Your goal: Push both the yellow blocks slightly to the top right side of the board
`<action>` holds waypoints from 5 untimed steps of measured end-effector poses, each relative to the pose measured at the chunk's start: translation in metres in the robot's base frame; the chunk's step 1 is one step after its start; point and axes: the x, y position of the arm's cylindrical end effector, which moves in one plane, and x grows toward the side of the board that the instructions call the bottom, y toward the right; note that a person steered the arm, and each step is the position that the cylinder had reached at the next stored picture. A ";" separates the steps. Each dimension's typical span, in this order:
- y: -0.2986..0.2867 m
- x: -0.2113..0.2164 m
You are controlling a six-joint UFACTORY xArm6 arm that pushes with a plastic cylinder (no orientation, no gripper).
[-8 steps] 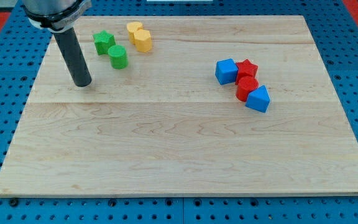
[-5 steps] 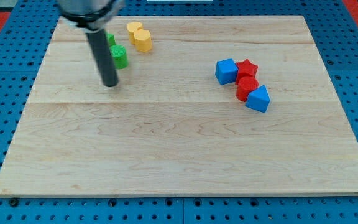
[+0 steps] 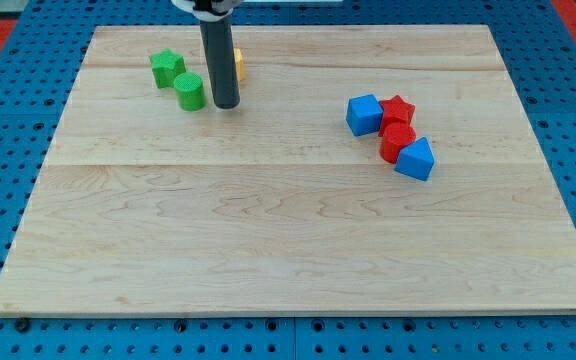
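- Nearest you, the bottom half of the surface [image 3: 268, 250] holds nothing you need to work around.
- Toward the right edge, a blue cube [image 3: 364, 114], a red star [image 3: 397, 109], a second red block [image 3: 397, 141] and a blue wedge-like block [image 3: 415, 159] sit touching in a cluster, well apart from the work.
- My tip [image 3: 227, 104] has swept from near the left edge toward the middle in about a second; it now rests just right of the green cylinder [image 3: 189, 92], with the green star [image 3: 167, 69] beyond that, near the top left corner.
- The rod now stands in front of the yellow blocks [image 3: 239, 64]: you see only a sliver at its right side, close to the top edge, so you cannot tell whether both are unmoved.
- There is no hand on this rig, only the rod, so there is no hold to report.
- The tip looks placed just below the yellows, so the push toward the top right corner has probably not begun.
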 end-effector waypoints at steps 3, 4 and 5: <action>-0.017 -0.039; -0.023 -0.043; -0.023 -0.048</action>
